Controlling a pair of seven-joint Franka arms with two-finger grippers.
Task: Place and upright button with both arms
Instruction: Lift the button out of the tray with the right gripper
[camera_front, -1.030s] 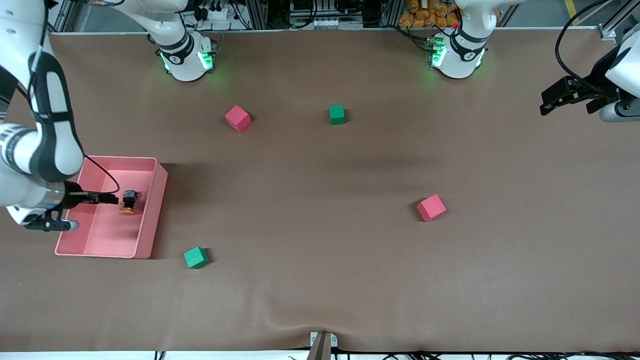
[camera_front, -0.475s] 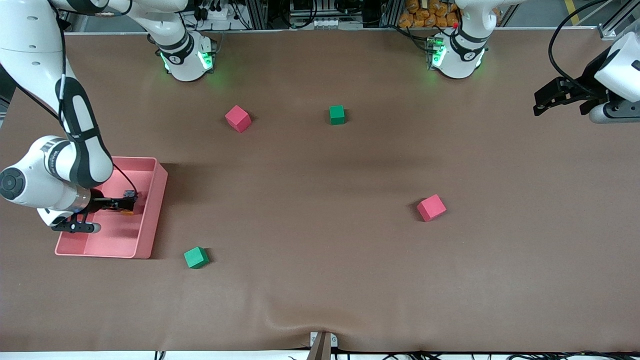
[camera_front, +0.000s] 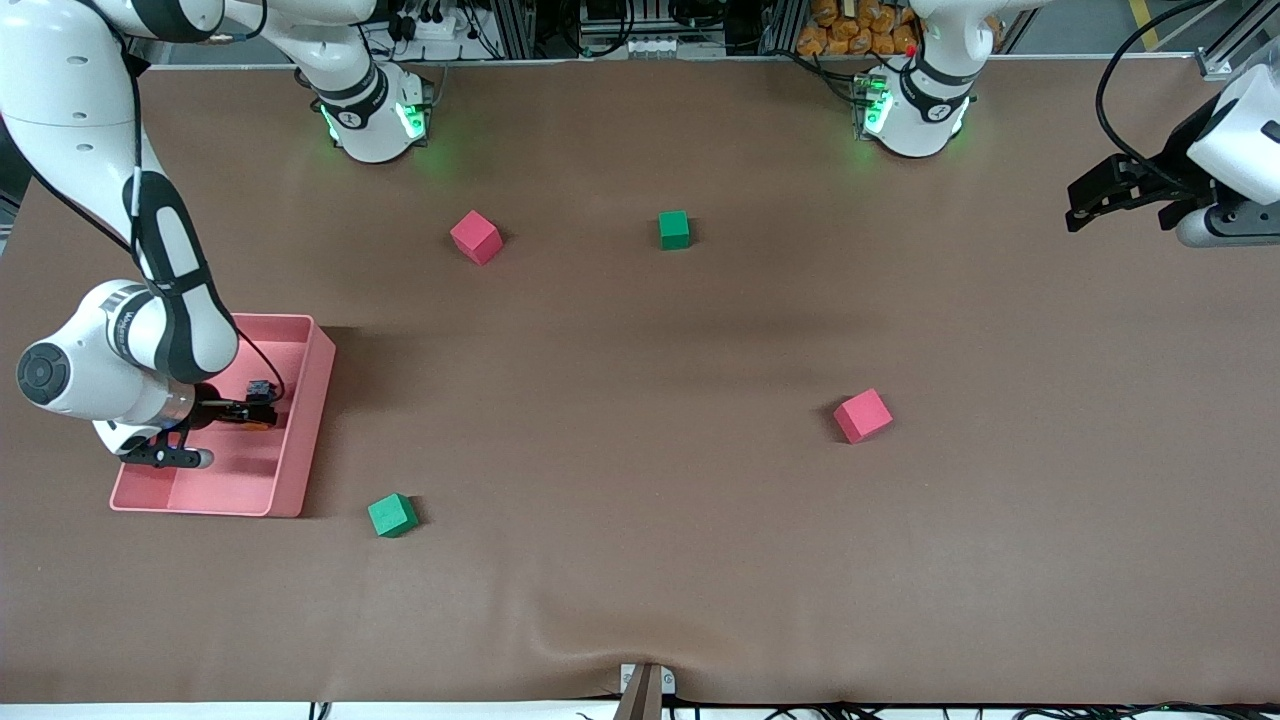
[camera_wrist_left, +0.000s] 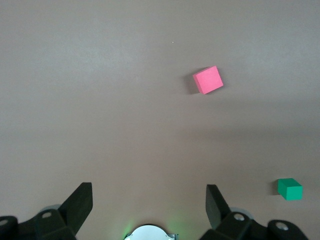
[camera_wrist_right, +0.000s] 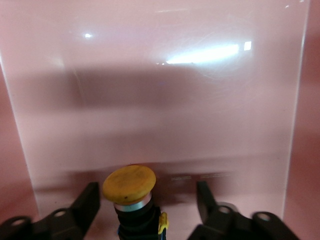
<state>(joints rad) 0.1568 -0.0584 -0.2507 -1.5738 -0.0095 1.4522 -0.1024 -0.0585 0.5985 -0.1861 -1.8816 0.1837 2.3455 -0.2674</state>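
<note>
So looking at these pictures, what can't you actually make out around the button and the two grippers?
- Front view: the button in the pink tray is tiny and partly covered by the right gripper, so contact cannot be judged.
- Right wrist view: the button's black body is cut off by the picture's edge; the fingers flank it with gaps showing.
- Left wrist view: the left gripper is open over bare table; its fingers' bases are cut off.

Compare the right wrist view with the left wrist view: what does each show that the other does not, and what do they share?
Only the right wrist view shows the button, orange cap up, between the right gripper fingers, not yet clamped, inside the pink tray. Only the left wrist view shows the open left gripper over bare table, a red cube and a green cube. Shared: two black gripper fingers, apart, at the bottom edge.
</note>
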